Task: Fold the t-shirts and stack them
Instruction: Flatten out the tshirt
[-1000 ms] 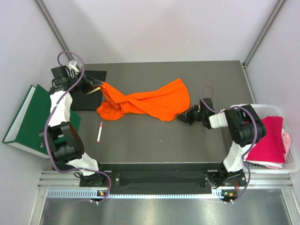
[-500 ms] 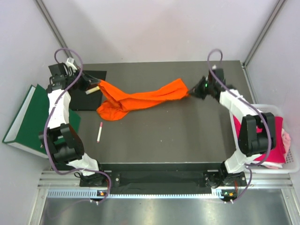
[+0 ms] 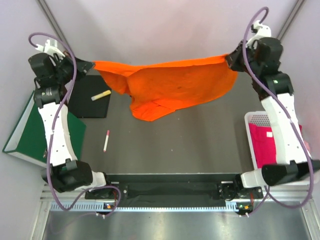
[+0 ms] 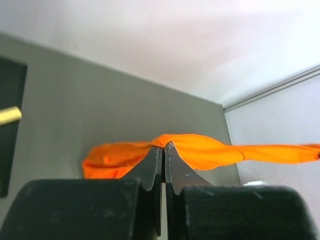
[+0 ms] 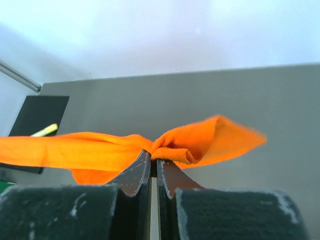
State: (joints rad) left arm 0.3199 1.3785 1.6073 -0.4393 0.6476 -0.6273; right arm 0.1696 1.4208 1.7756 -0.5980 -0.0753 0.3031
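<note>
On the near part of the table [image 3: 190,150] lies a pink pen [image 3: 106,140]. To the right, a white basket [image 3: 252,120] holds the magenta t-shirt [image 3: 265,147], flat and already folded. A green binder [image 3: 22,132] sits off the left edge. Farther back on the left is a black mat [image 3: 87,102] with a yellow marker [image 3: 101,95] on it.

Beyond these, the orange t-shirt [image 3: 175,85] hangs in the air across the far half of the table, stretched between the two arms. Its top edge runs nearly taut from left to right. The body sags below that edge, with a bunched fold drooping toward the table near the middle. Whether that fold touches the surface cannot be told.

The cloth looks light, limp and unlikely to slip. It should follow wherever its held corners go and crumple once tension drops. The two ends of the top edge seem the sensible holds, since they spread the fabric flat for laying down.

The left gripper [image 3: 93,64] is clenched on the left end, and its wrist view shows the fingers pressed together with orange cloth pinched at their tips. The right gripper [image 3: 230,58] is likewise clamped on the right end, with a small tuft gathered past its closed tips.
</note>
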